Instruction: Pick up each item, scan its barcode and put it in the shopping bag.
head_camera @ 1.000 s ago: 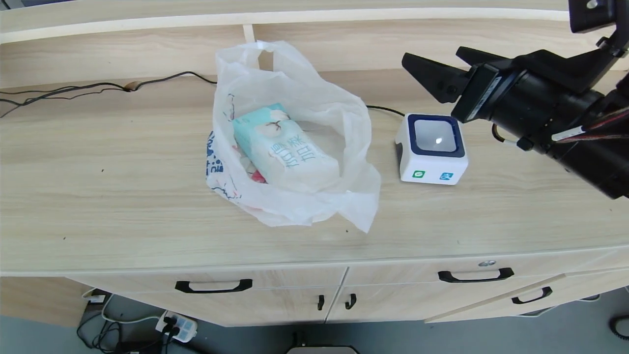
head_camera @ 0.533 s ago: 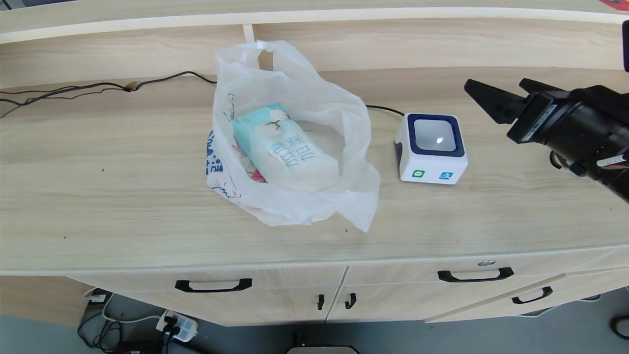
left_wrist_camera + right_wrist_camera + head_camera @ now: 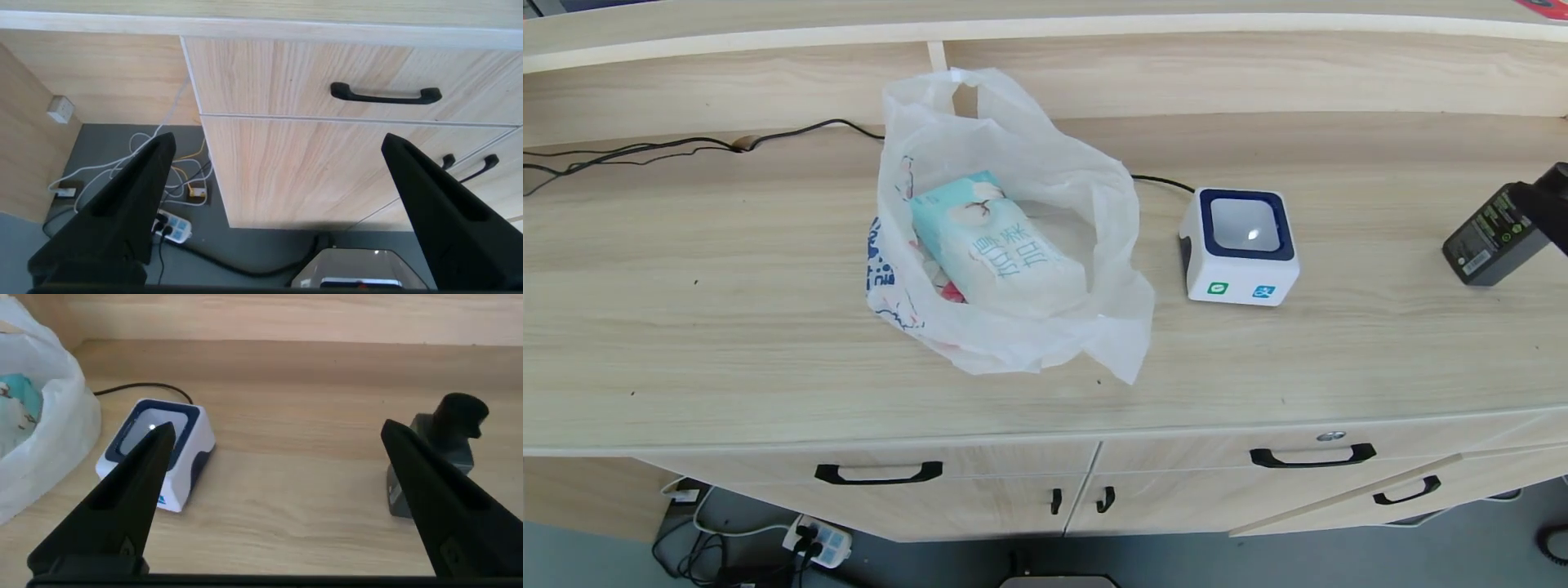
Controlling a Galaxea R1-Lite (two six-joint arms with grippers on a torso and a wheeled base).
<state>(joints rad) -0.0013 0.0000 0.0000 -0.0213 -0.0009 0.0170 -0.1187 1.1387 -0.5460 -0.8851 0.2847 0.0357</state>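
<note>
A white plastic shopping bag (image 3: 1013,155) lies open on the wooden counter, with a teal-and-white tissue pack (image 3: 992,245) inside it. Right of the bag stands the white scanner (image 3: 1241,257) with its blue-framed window facing up. A black block-shaped item (image 3: 1490,237) with a label stands near the counter's right end. My right gripper (image 3: 278,506) is open and empty above the counter, with the scanner (image 3: 155,461) on one side of it and the black item (image 3: 433,465) on the other. My left gripper (image 3: 282,220) is open and empty, held a little above counter height in front of the drawers.
A black cable (image 3: 686,147) runs along the back left of the counter, and the scanner's cable (image 3: 1160,181) leads behind the bag. A raised wooden ledge (image 3: 1176,73) borders the back. Drawers with black handles (image 3: 384,94) sit under the counter.
My right arm has drawn back to the right, out of the head view, uncovering the black item at the counter's right end. The bag, tissue pack and scanner have stayed put.
</note>
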